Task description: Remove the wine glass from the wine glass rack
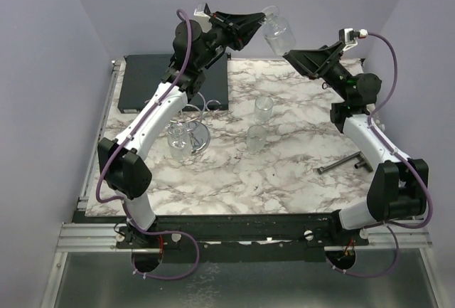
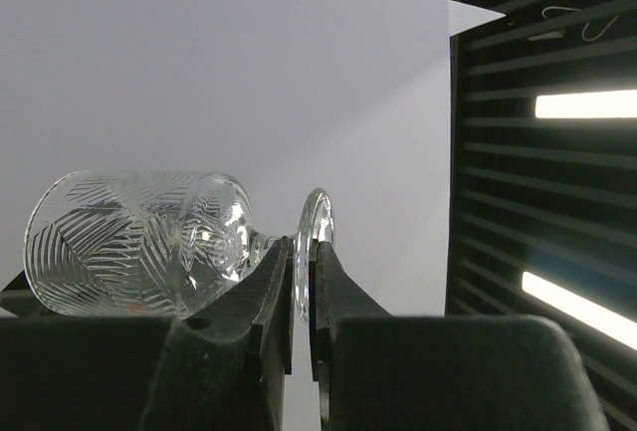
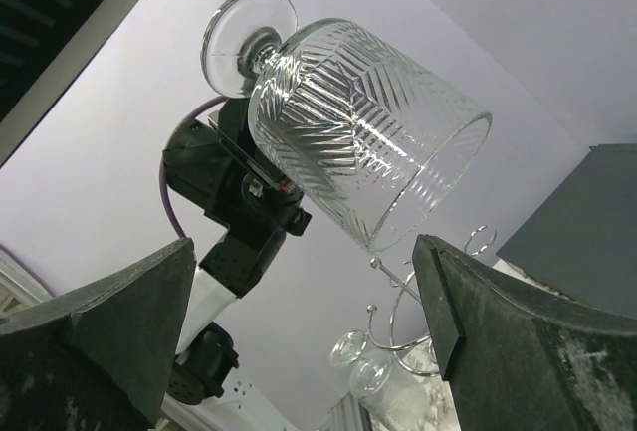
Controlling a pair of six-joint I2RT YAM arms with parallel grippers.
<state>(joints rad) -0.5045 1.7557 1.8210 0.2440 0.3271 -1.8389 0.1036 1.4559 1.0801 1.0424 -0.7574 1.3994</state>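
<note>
Marble tabletop (image 1: 284, 180) below lilac walls (image 1: 43, 38); left hand (image 1: 259, 20) pinches wine glass (image 1: 279, 34) (right hand (image 1: 290, 55) gapes).

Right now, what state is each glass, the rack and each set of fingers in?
held wine glass: off the rack, aloft, tilted.
left fingers: shut on its foot.
right fingers: open, near the bowl.
wine glass rack: upright, glassware hanging on it.
two table glasses: standing, off the rack.
</note>
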